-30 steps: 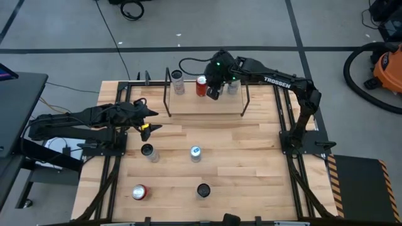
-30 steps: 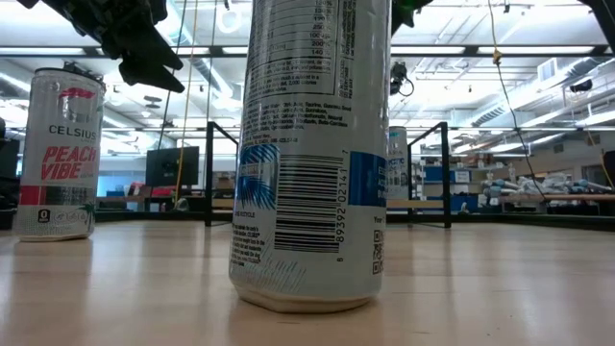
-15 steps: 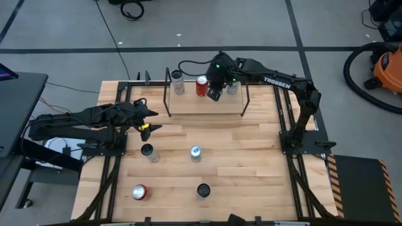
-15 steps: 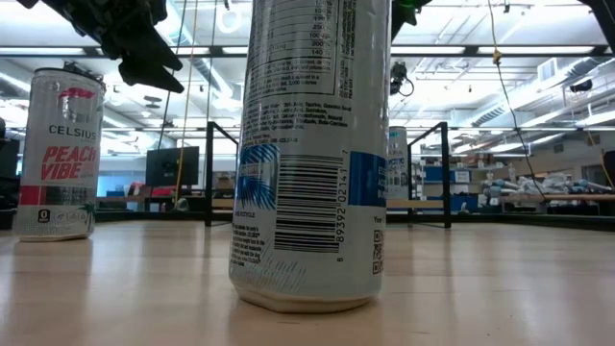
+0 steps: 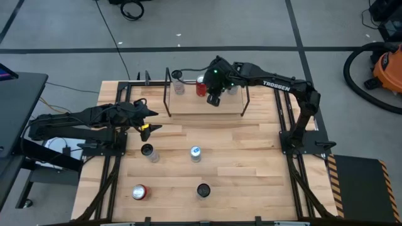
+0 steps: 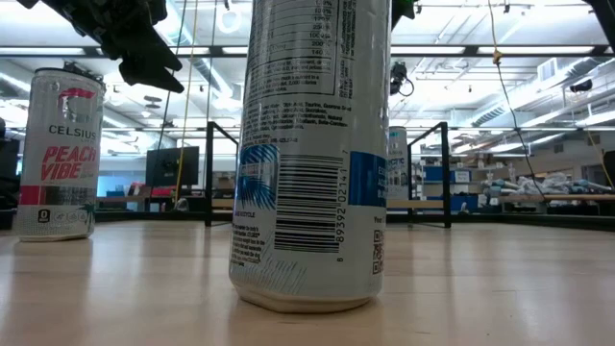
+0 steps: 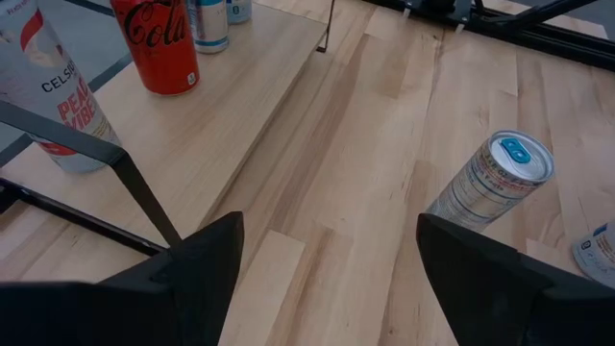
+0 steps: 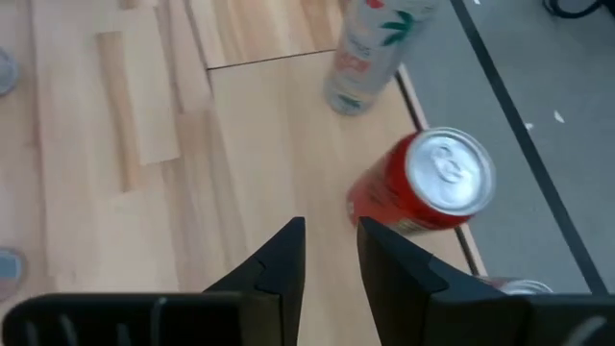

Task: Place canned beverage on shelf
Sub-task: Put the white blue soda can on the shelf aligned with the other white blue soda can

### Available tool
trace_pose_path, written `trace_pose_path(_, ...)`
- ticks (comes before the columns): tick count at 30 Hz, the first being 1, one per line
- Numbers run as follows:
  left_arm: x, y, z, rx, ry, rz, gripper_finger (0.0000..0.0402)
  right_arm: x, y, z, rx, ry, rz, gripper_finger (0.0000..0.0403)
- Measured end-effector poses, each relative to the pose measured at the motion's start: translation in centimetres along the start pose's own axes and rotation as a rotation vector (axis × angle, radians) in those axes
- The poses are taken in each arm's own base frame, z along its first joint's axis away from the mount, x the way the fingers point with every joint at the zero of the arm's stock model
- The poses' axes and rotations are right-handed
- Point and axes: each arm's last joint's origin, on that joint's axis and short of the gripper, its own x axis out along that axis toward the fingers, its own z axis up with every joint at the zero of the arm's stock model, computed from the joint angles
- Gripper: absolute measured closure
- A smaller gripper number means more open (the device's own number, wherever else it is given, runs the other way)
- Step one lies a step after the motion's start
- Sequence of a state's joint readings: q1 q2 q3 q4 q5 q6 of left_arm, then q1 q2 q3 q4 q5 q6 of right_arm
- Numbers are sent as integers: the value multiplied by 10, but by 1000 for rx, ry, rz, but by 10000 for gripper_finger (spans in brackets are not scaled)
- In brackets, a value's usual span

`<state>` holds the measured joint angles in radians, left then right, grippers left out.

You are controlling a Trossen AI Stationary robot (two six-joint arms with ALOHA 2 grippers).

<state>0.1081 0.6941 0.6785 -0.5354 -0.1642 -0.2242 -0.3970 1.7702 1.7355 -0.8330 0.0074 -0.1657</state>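
Observation:
The shelf (image 5: 204,103) stands at the table's far side: a light-wood board in a thin black rod frame. On the board stand a white can (image 5: 178,85), a red can (image 5: 201,86) and a third can (image 5: 233,88), partly hidden by my right arm. My right gripper (image 5: 213,99) hovers above the board beside the red can (image 8: 423,183), its fingers (image 8: 288,259) a narrow gap apart with nothing between them. My left gripper (image 5: 152,120) waits open at the table's left, above the wood, its fingers (image 7: 207,259) wide apart and empty.
Several more cans stand upright on the table's near half: a dark-topped one (image 5: 147,151), a blue-topped one (image 5: 195,153), a red one (image 5: 139,192) and a dark one (image 5: 203,189). The shelf's black posts (image 5: 168,94) rise at its corners. Bare wood lies between shelf and cans.
My right gripper has shifted a little toward the table's near edge, above the shelf board. The cans on the shelf and on the table stand as before.

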Motion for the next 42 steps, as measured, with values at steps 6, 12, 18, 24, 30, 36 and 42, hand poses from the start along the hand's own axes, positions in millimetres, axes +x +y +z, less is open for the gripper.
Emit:
trace_pose_path(6, 0, 0, 0, 1, 0, 0, 90, 0, 13, 2, 15, -3, 22, 293)
trace_pose_path(12, 0, 0, 0, 1, 0, 0, 90, -1, 23, 3, 72, -6, 39, 293)
trace_pose_path(18, 0, 0, 0, 2, 0, 0, 90, -1, 26, 8, 66, -50, 42, 294)
trace_pose_path(24, 0, 0, 0, 4, 0, 0, 90, -2, 24, 19, 71, -169, 32, 294)
trace_pose_path(30, 0, 0, 0, 3, 1, 0, 90, -3, 26, 24, 62, -225, 83, 294)
trace_pose_path(36, 0, 0, 0, 34, 1, 0, 90, -3, 31, 25, 93, -232, 242, 294)
trace_pose_path(42, 0, 0, 0, 36, 0, 0, 90, -4, 38, 25, 78, -231, 320, 287)
